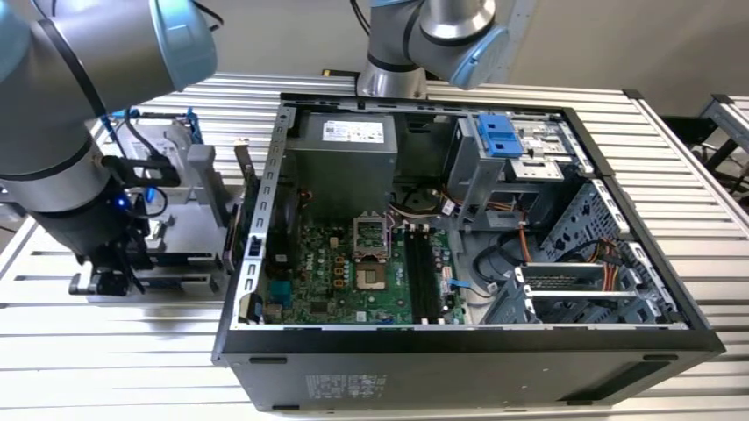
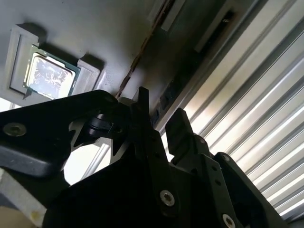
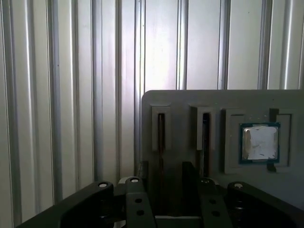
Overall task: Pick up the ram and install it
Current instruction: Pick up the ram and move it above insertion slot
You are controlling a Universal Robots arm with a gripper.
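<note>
Ribbed metal tabletop point(image 3: 71, 95), grey tray point(image 3: 180, 102), gripper point(image 3: 165, 167) spread wide around the slotted ram point(image 3: 161, 133).

Ram point(image 3: 161, 135), thin dark stick, edge-on, standing in gray holder's point(image 3: 185, 102) narrow slot

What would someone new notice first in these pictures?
The open computer case with its green motherboard sits in the middle of the slatted table. At the exterior view's left, the gripper hangs open above a grey parts tray holding a silver processor chip.
</note>
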